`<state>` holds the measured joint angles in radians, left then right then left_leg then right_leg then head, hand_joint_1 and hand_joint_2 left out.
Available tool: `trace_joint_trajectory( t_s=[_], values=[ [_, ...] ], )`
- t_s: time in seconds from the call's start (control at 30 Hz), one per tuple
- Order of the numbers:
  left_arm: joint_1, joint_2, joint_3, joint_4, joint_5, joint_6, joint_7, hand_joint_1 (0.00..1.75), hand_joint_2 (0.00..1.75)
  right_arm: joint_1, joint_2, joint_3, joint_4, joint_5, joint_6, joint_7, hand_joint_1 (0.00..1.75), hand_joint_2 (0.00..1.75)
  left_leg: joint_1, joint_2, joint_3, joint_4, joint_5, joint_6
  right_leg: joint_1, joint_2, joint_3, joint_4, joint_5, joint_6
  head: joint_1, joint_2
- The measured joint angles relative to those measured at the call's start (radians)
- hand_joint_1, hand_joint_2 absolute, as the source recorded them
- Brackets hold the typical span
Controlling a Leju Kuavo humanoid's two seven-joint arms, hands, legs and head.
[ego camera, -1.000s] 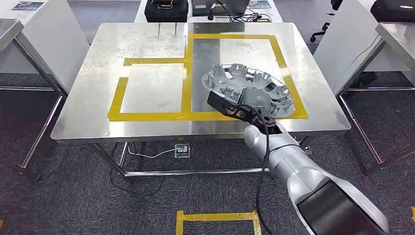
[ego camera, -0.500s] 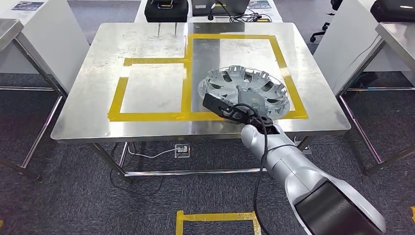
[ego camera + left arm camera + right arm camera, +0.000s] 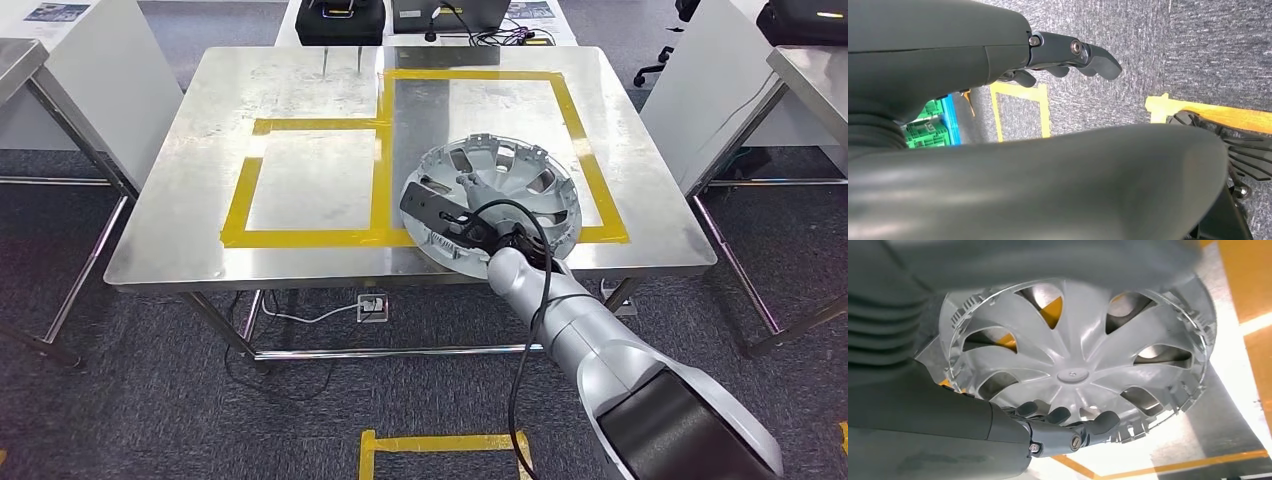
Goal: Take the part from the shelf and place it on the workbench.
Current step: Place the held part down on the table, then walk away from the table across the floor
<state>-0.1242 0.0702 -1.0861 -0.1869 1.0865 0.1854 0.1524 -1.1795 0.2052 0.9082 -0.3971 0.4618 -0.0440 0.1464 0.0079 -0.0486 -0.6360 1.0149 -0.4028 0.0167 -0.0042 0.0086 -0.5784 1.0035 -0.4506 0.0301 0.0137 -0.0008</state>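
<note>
The part is a silver wheel cover (image 3: 510, 180) with spokes and a clipped rim, seen close in the right wrist view (image 3: 1073, 375). My right hand (image 3: 455, 225) is open just above it. The cover is about flat, its hollow side facing me, over the front part of the right yellow-taped rectangle (image 3: 560, 95) on the steel workbench (image 3: 300, 80). Whether its far rim touches the table I cannot tell. My left hand (image 3: 1073, 55) hangs over the carpet with nothing in it.
A second yellow-taped rectangle (image 3: 255, 180) lies on the bench's left half. Black cases (image 3: 340, 20) and cables stand behind the bench. Steel tables flank it at left (image 3: 20, 60) and right (image 3: 810, 70). Yellow tape (image 3: 440, 445) marks the floor in front.
My right hand has shifted left and toward the bench's front edge, and the wheel cover has come down from a tilt to nearly flat so its hollow side faces me more.
</note>
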Motion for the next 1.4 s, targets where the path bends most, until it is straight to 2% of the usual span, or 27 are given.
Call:
trace_joint_trajectory(
  t_s=[0.3, 0.4, 0.47, 0.6, 0.77, 0.87, 0.97, 1.07, 1.17, 1.27, 1.4],
  values=[
    [0.000, 0.000, 0.000, 0.000, 0.000, 0.006, -0.014, 0.00, 0.00, 0.000, -0.001, -0.020, -0.020, -0.067, -0.121, -0.085, 0.00, 0.00, 0.000, 0.000, 0.000, 0.000, 0.000, 0.000, 0.000, 0.000, -0.001, 0.000, 0.000, 0.000, 0.000, 0.000],
    [0.000, -0.001, 0.000, 0.000, 0.005, 0.021, -0.050, 0.00, 0.00, 0.005, -0.011, -0.041, -0.047, -0.145, -0.168, -0.123, 0.00, 0.00, 0.000, 0.000, 0.001, 0.000, 0.000, 0.000, 0.000, 0.000, -0.003, 0.000, 0.000, 0.000, 0.000, 0.000],
    [0.000, -0.002, 0.001, 0.000, 0.012, 0.037, -0.093, 0.00, 0.00, 0.020, -0.034, -0.064, -0.092, -0.256, -0.184, -0.139, 0.00, 0.00, 0.000, 0.000, 0.003, 0.000, -0.001, 0.000, 0.000, 0.000, -0.009, -0.001, -0.001, 0.000, 0.000, 0.000],
    [0.004, -0.004, 0.003, -0.001, 0.027, 0.063, -0.175, 0.00, 0.00, 0.076, -0.133, -0.140, -0.294, -0.582, -0.201, -0.110, 0.00, 0.00, 0.000, -0.001, 0.003, 0.000, -0.003, 0.003, 0.000, -0.001, -0.008, -0.002, -0.002, 0.000, 0.000, 0.000],
    [0.008, -0.005, 0.008, -0.001, 0.044, 0.063, -0.219, 0.00, 0.00, 0.147, -0.259, -0.228, -0.523, -0.795, -0.244, -0.120, 0.00, 0.00, 0.000, 0.001, 0.003, 0.001, -0.002, 0.004, -0.001, -0.001, 0.002, -0.005, 0.001, 0.002, 0.001, 0.000],
    [0.009, -0.006, 0.015, -0.002, 0.060, 0.053, -0.257, 0.00, 0.00, 0.217, -0.356, -0.308, -0.692, -0.951, -0.259, -0.130, 0.00, 0.00, 0.000, -0.003, 0.003, 0.001, -0.003, 0.005, 0.000, -0.002, 0.003, -0.007, 0.000, 0.003, 0.002, 0.000],
    [0.016, -0.007, 0.024, -0.002, 0.068, 0.046, -0.274, 0.00, 0.00, 0.271, -0.438, -0.384, -0.823, -1.011, -0.268, -0.130, 0.00, 0.00, -0.001, -0.001, 0.003, 0.001, -0.004, 0.006, -0.001, -0.001, 0.006, -0.008, 0.000, 0.004, 0.005, 0.000],
    [0.015, -0.009, 0.032, -0.002, 0.074, 0.030, -0.282, 0.00, 0.00, 0.331, -0.513, -0.442, -0.934, -1.037, -0.302, -0.131, 0.00, 0.00, -0.001, 0.004, 0.007, 0.001, -0.007, 0.008, -0.001, 0.003, 0.000, -0.011, -0.001, 0.006, 0.002, 0.000],
    [0.014, -0.016, 0.037, -0.003, 0.076, 0.012, -0.277, 0.00, 0.00, 0.446, -0.615, -0.537, -1.041, -1.082, -0.339, -0.129, 0.00, 0.00, 0.000, -0.002, 0.016, 0.001, -0.013, 0.013, 0.000, -0.001, 0.003, -0.014, -0.010, 0.012, 0.001, 0.000],
    [0.022, -0.021, 0.039, -0.003, 0.077, 0.012, -0.283, 0.00, 0.00, 0.611, -0.708, -0.674, -1.124, -1.125, -0.349, -0.138, 0.00, 0.00, 0.000, -0.006, 0.024, 0.001, -0.019, 0.014, 0.000, -0.005, 0.014, -0.017, -0.014, 0.012, 0.005, 0.000],
    [0.024, -0.026, 0.043, -0.003, 0.058, 0.038, -0.377, 0.00, 0.00, 0.869, -0.772, -0.891, -1.197, -1.183, -0.327, -0.184, 0.00, 0.00, -0.002, -0.004, 0.024, 0.001, -0.023, 0.017, -0.001, -0.005, 0.030, -0.019, -0.015, 0.014, 0.009, 0.000]
  ],
)
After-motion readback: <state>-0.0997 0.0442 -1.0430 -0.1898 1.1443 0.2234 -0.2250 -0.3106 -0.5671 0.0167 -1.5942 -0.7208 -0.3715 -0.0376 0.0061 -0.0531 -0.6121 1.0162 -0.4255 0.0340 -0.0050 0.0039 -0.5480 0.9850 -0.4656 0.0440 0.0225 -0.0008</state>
